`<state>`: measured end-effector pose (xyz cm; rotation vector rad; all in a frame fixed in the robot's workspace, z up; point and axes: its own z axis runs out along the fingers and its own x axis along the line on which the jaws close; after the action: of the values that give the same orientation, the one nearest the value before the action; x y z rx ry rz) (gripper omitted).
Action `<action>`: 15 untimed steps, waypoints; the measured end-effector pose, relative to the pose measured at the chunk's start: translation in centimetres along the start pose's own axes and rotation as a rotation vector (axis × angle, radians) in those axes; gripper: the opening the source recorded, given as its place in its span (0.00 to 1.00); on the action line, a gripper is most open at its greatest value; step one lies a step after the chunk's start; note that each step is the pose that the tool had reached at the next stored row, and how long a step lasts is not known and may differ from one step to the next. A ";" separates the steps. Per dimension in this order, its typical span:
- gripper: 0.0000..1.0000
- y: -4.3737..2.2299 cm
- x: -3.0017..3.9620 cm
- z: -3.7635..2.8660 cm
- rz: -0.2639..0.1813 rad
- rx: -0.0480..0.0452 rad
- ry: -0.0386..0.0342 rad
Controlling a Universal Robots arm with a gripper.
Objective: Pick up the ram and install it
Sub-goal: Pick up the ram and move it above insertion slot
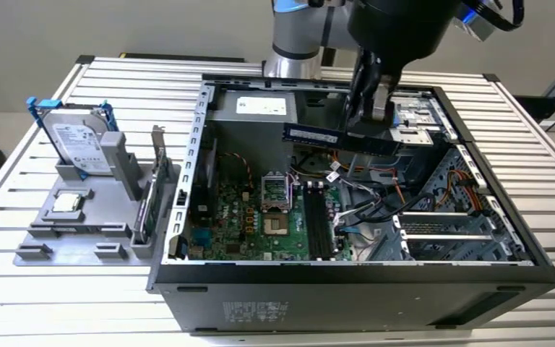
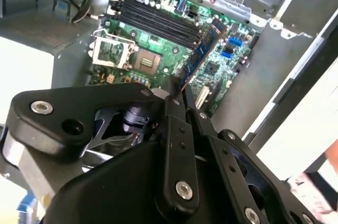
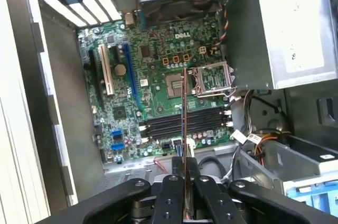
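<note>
The ram (image 1: 340, 138) is a long thin dark stick, lying level in the air inside the open computer case (image 1: 355, 282), above the motherboard. My gripper (image 1: 366, 124) comes down from above and is shut on it near its right end in the exterior view. In the second wrist view the ram (image 2: 203, 49) sticks out from the gripper (image 2: 177, 91) toward the black memory slots (image 2: 158, 20). The first wrist view has the ram (image 3: 184, 113) edge-on, held by the gripper (image 3: 185, 161), crossing over the memory slots (image 3: 203, 122) and apart from them.
A grey holder (image 1: 66, 224) at the exterior view's left carries a silver hard drive in a blue frame (image 1: 77, 141), an upright card with a metal bracket (image 1: 157, 181) and a small chip (image 1: 69, 202). Cables (image 1: 374, 206) and drive bays crowd the case's right side. A power supply (image 3: 296, 28) sits beside the board.
</note>
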<state>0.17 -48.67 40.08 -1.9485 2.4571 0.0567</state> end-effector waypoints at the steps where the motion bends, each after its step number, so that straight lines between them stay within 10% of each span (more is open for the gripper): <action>1: 0.00 0.03 0.00 0.00 0.018 0.0005 -0.0005; 15: 0.00 0.36 0.08 0.01 0.255 0.0067 -0.0064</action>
<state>-0.20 -48.67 40.07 -1.6174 2.6813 0.0552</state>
